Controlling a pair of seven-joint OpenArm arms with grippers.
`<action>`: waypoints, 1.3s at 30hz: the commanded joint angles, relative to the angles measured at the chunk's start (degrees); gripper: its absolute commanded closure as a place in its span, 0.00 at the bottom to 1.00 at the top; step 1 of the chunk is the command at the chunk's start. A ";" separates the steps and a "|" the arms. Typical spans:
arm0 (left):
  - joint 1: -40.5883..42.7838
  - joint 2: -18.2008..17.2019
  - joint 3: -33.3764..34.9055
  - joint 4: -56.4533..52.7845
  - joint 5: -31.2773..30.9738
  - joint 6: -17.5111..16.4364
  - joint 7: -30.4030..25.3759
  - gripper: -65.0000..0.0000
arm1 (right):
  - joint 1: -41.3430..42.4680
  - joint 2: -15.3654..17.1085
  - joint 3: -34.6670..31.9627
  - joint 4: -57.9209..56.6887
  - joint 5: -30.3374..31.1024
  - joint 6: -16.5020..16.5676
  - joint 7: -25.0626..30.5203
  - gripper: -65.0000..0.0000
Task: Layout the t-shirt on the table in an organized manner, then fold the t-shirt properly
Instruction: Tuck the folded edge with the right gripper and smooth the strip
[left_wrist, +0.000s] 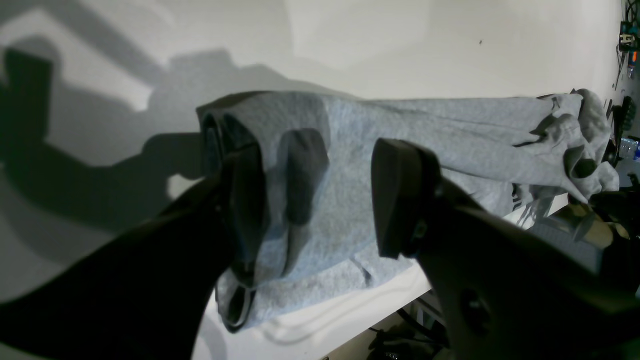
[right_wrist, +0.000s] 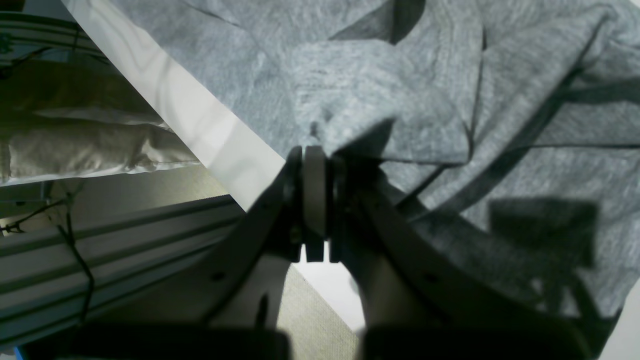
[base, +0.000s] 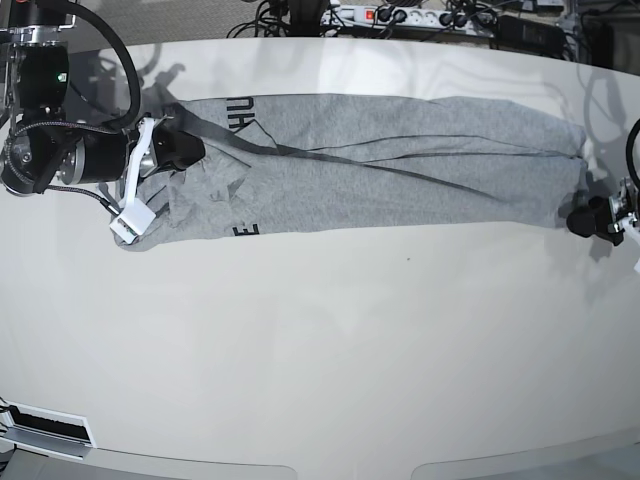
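While stretched lengthwise across the tabletop (base: 320, 350), a grey t-shirt (base: 400, 165) lies between two arms.
Black lettering on it shows only in fragments, unreadable. The right gripper (right_wrist: 316, 200), jaws clenched, pinches a fold at one end; the left gripper (left_wrist: 310, 200), jaws half open, straddles the cloth's other end.
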 joint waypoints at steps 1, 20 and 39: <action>-1.16 -1.60 -0.26 0.68 -0.96 -0.47 -0.46 0.47 | 0.70 0.70 0.28 0.96 1.01 0.28 0.64 1.00; -1.16 -1.62 -0.26 0.68 -0.96 -0.47 -2.36 0.47 | -3.74 0.52 0.37 0.98 -16.83 -3.43 6.08 1.00; -0.85 -5.38 -9.55 0.70 -0.28 -0.47 -4.57 0.47 | -3.61 0.52 0.37 15.10 -29.20 -11.87 3.19 0.60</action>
